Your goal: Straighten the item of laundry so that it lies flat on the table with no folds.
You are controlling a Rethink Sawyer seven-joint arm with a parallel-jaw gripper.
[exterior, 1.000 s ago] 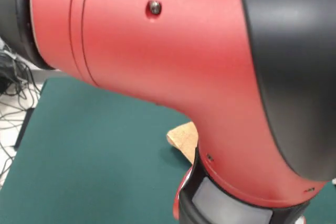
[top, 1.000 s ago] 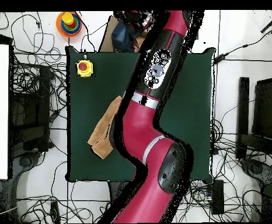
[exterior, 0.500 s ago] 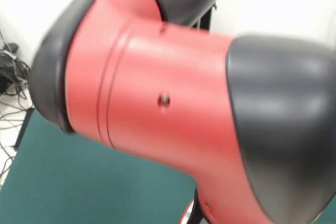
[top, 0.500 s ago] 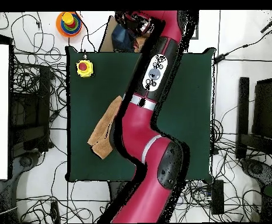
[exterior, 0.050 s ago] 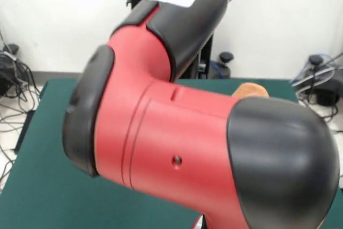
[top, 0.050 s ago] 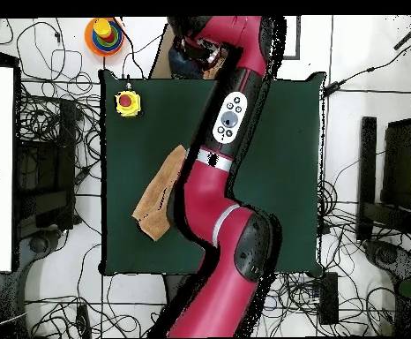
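1. Jaws: neither view shows them clearly. My arm [top, 0.050 s ago: 216, 190] reaches across to the far edge of the surface [top, 0.050 s ago: 280, 168], and its end is lost in clutter there, so I cannot tell how far open they stand or whether they hold anything.
2. Towel [top, 0.050 s ago: 159, 196]: lies on the green surface just beside my arm, as a long narrow strip running diagonally. It looks doubled along its length, with a darker folded corner at the end nearer my base. Not flat.
3. Front view: my arm's red and black links fill the picture; only a small orange-tan bit [exterior, 0.050 s ago: 250, 90] peeks over the elbow, probably towel.
4. Judgement: straightening is not done.
5. Risks:
   - My arm overlies one long edge of the towel from above, so a grasp point chosen now could be wrong.
   - A pinch catching both layers would drag the strip instead of opening it.
   - A yellow box with a red button [top, 0.050 s ago: 127, 103] sits on the surface; a wide sweep might strike it.
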